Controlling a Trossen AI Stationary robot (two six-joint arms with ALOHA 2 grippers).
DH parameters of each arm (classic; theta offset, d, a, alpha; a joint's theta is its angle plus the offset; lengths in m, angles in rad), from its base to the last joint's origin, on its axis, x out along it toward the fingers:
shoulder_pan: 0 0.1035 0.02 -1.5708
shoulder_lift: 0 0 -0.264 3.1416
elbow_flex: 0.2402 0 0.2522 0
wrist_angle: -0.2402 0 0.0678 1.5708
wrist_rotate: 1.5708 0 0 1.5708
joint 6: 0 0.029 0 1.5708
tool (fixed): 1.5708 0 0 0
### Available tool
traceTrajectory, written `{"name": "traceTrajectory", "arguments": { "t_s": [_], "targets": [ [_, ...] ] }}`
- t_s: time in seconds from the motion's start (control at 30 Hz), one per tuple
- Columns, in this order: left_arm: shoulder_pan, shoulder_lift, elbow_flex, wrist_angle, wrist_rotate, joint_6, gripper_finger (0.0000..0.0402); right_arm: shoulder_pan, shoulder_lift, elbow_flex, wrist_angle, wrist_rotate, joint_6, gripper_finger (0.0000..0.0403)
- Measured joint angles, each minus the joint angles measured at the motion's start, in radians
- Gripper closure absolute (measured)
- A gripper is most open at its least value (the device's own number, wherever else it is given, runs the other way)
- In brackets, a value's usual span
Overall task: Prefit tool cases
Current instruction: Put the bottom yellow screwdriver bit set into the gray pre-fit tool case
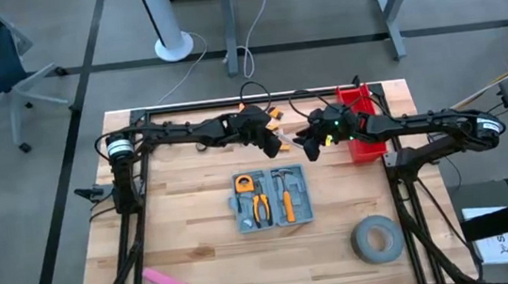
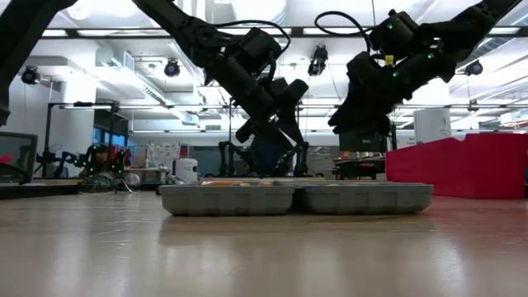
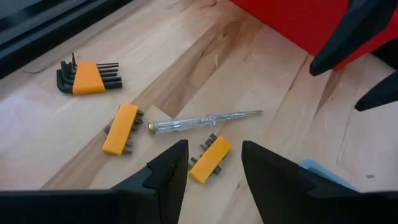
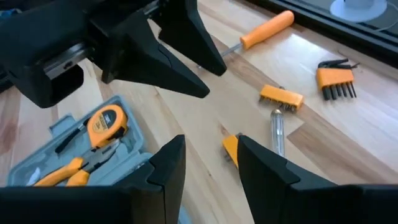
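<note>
High view: both grippers, left (image 1: 278, 142) and right (image 1: 309, 146), hover open (empty) above the loose bit holders.

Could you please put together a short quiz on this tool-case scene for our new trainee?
1. True or false: the tool case lies open on the table.
2. Which loose item lies nearest the left gripper? A) bit holder B) tape roll C) pink block
3. What colour is the bin beside the right gripper?

Key:
1. True; the tape measure and pliers sit in its recesses.
2. A, the orange bit holder, seen between its open jaws.
3. Red.
</note>
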Motion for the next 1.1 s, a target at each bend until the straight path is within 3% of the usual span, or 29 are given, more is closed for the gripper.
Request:
{"name": "traceTrajectory", "arguments": {
  "t_s": [0.83, 1.1],
  "targets": [
    [-0.011, 0.000, 0.000, 0.000, -0.006, -0.021, 0.0233, 0.002, 0.003, 0.000, 0.014, 0.000, 0.018, 0.0296],
    [0.041, 0.000, 0.000, -0.145, -0.231, -0.020, 0.0231, 0.027, 0.003, 0.000, 0.017, 0.000, 0.020, 0.0282]
  ]
}}
